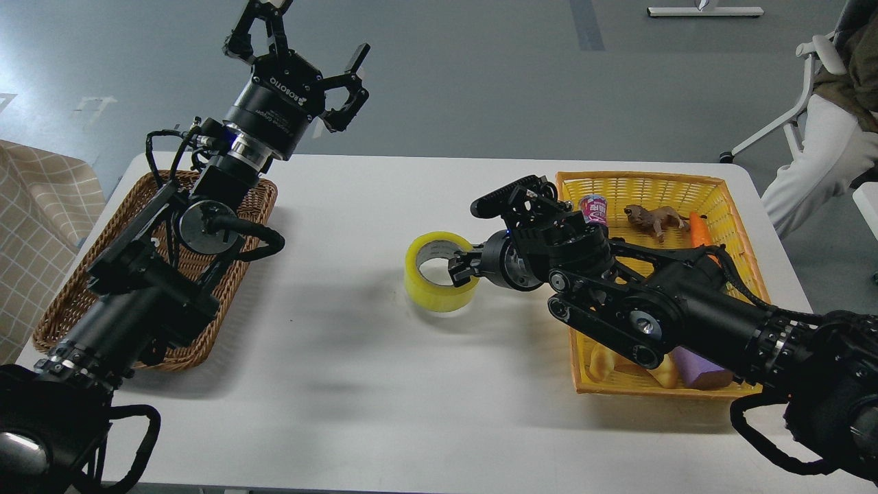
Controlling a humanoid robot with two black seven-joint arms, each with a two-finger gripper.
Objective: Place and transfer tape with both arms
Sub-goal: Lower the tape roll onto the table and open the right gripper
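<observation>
On my left gripper (302,51) I can read ROBOTIQ in white along the black housing; its fingers are splayed wide apart, raised beyond the far table edge and holding nothing. Below that arm sits a brown woven wicker basket (62,302), oval-cornered and coarse in texture. The tape (439,272), a glossy translucent yellow roll with a grey core, rests on the smooth white table (384,398) near its middle, tilted so its hole faces me. My right gripper (461,264) meets the roll's right side, one finger seeming to reach into the core, though from this angle I cannot tell whether it is actually clamped. Behind it a yellow plastic lattice basket (641,184) holds a small cup (594,208) with an unreadable pink label, a brown toy animal (655,218) and a purple block (696,370).
</observation>
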